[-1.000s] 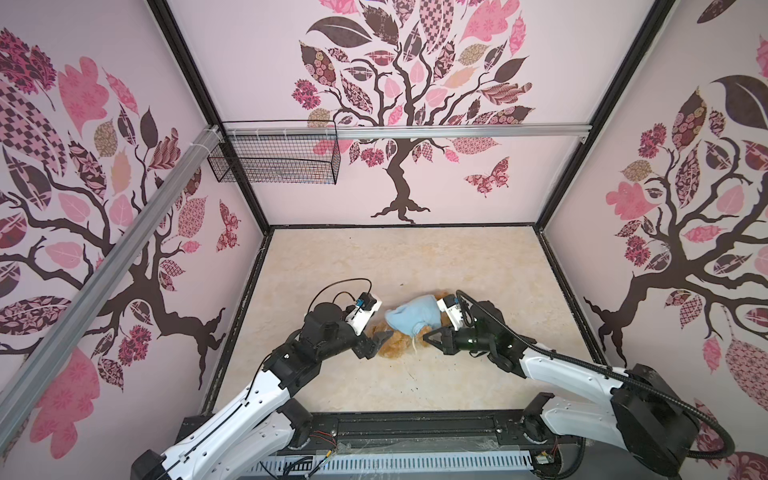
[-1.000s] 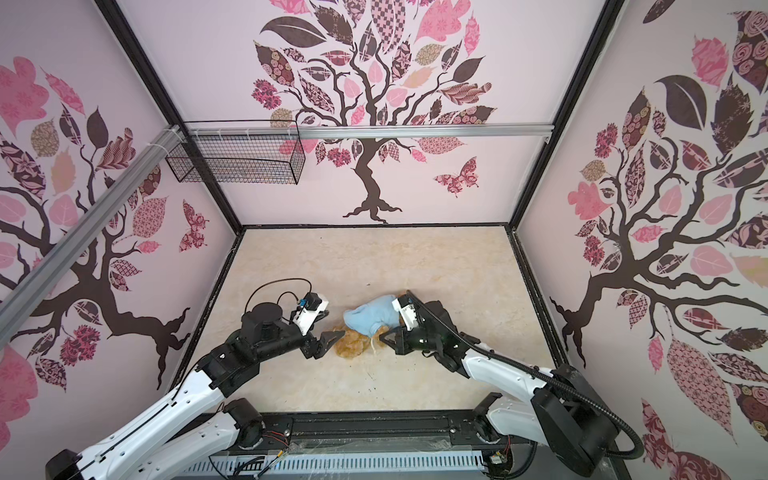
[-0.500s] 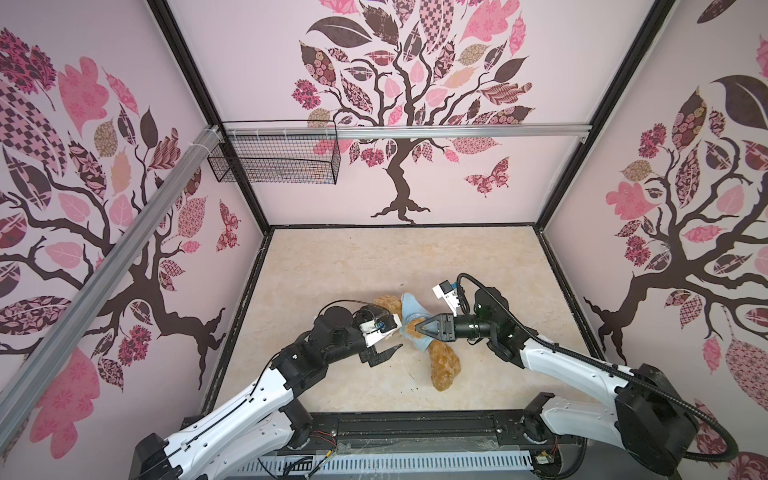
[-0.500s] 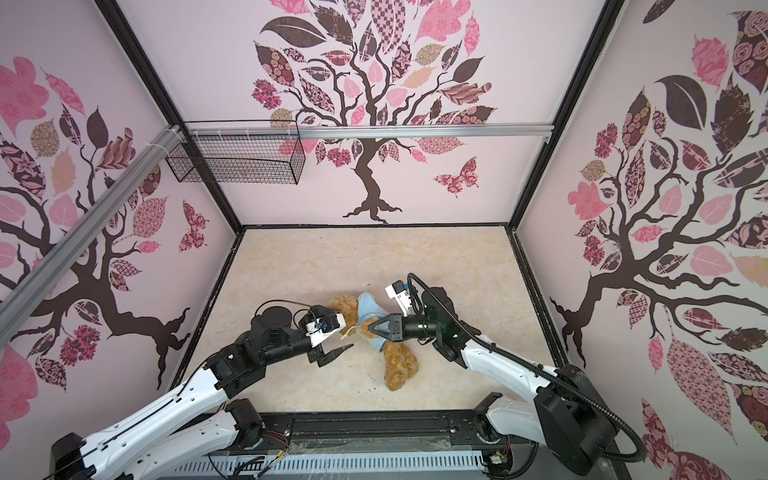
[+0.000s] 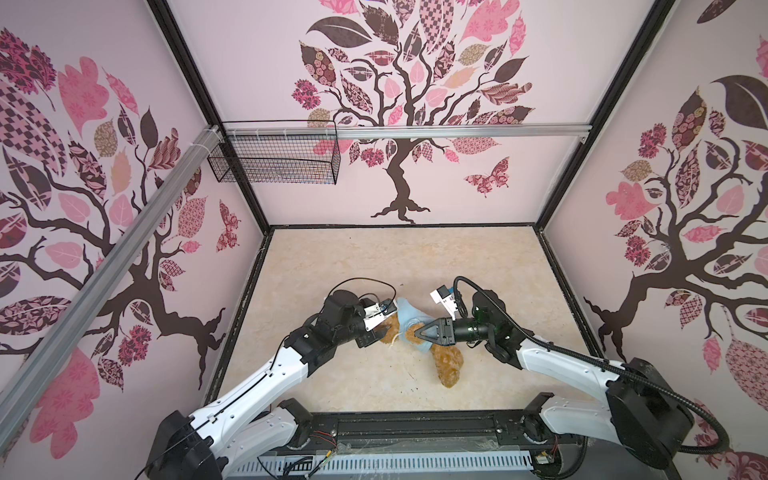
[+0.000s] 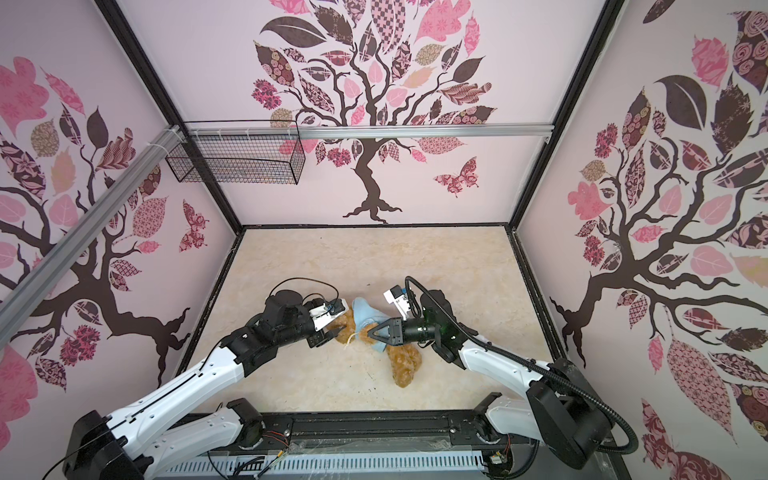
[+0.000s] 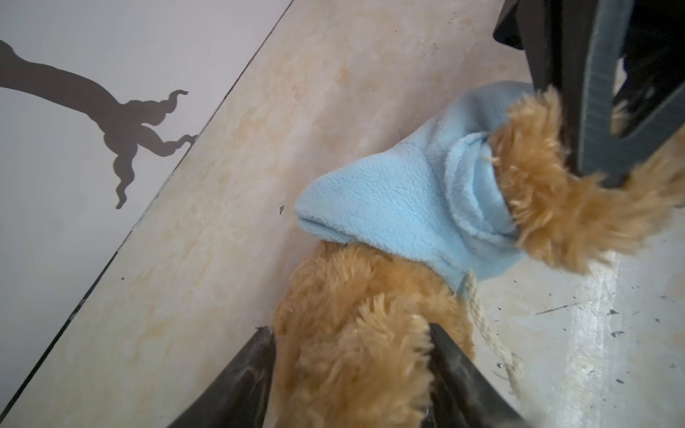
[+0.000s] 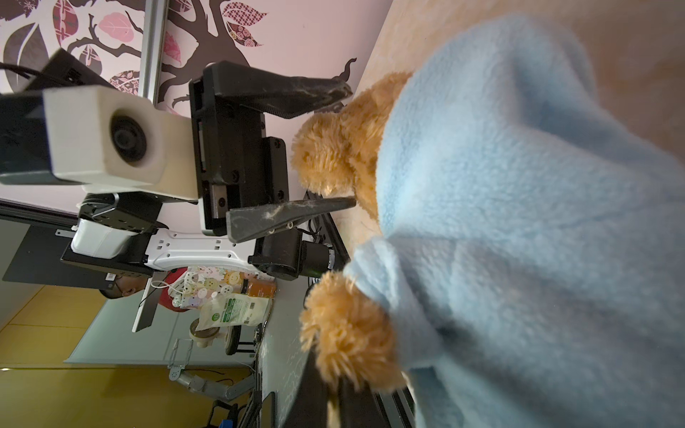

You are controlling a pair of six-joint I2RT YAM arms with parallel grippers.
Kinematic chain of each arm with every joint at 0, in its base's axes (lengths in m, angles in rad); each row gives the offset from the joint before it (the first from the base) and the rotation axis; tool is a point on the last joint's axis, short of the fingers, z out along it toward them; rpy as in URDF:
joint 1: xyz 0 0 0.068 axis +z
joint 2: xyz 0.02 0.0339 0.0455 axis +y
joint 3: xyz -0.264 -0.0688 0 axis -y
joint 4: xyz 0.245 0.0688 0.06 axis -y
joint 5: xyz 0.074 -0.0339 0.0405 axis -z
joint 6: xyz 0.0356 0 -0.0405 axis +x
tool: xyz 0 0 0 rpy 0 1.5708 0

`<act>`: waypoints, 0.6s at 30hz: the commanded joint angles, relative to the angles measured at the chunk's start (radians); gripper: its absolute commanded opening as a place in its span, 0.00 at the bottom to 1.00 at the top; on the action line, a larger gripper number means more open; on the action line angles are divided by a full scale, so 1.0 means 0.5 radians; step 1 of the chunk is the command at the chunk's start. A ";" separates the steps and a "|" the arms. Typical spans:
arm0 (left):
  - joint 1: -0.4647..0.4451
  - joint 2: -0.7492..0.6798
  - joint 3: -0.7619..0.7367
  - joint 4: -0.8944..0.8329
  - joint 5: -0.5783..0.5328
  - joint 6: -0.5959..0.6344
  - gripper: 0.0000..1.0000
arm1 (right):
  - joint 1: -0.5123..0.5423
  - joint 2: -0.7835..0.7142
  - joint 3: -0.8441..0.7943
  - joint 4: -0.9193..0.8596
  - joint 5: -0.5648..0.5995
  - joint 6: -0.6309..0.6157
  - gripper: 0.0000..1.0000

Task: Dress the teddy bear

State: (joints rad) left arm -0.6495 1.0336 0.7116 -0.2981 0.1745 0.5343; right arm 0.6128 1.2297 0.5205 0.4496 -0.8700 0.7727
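The teddy bear (image 5: 446, 365) lies on the beige floor, its golden-brown legs pointing to the front right in both top views (image 6: 403, 361). A light blue shirt (image 5: 407, 313) covers its upper body (image 7: 389, 192). My left gripper (image 7: 352, 329) is open, one finger on each side of a shaggy part of the bear (image 7: 352, 296) that sticks out of the shirt. My right gripper (image 8: 333, 374) is shut on the furry paw (image 8: 348, 348) coming out of a sleeve. In a top view its tip (image 5: 417, 332) faces the left gripper (image 5: 382, 330). The bear's face is hidden.
A cream cord (image 7: 482, 326) trails from the shirt's hem onto the floor. A black wire basket (image 5: 274, 158) hangs on the back wall's aluminium rail. Patterned walls close in three sides. A black frame rail (image 5: 415, 428) runs along the front edge.
The bear's body has swung out toward the front right, and the right gripper now points left with the paw. The left gripper has moved in, and its jaws have narrowed around the fur.
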 commanded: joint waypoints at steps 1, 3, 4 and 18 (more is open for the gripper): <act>0.001 0.092 0.163 -0.076 0.116 -0.087 0.51 | -0.008 0.037 0.027 0.059 -0.071 -0.083 0.03; 0.002 0.167 0.263 -0.190 0.187 -0.127 0.38 | -0.033 0.038 0.022 0.033 -0.090 -0.089 0.03; 0.000 0.203 0.323 -0.296 0.197 -0.157 0.32 | -0.061 0.030 0.017 0.019 -0.110 -0.084 0.03; -0.018 -0.293 0.232 -0.563 0.946 -1.402 0.00 | -0.170 -0.297 0.088 -0.322 -0.133 -0.121 0.15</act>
State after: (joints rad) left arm -0.6800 0.8848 0.8848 -0.6167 0.4938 0.0219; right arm 0.5339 1.0664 0.5110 0.3424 -0.9756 0.7460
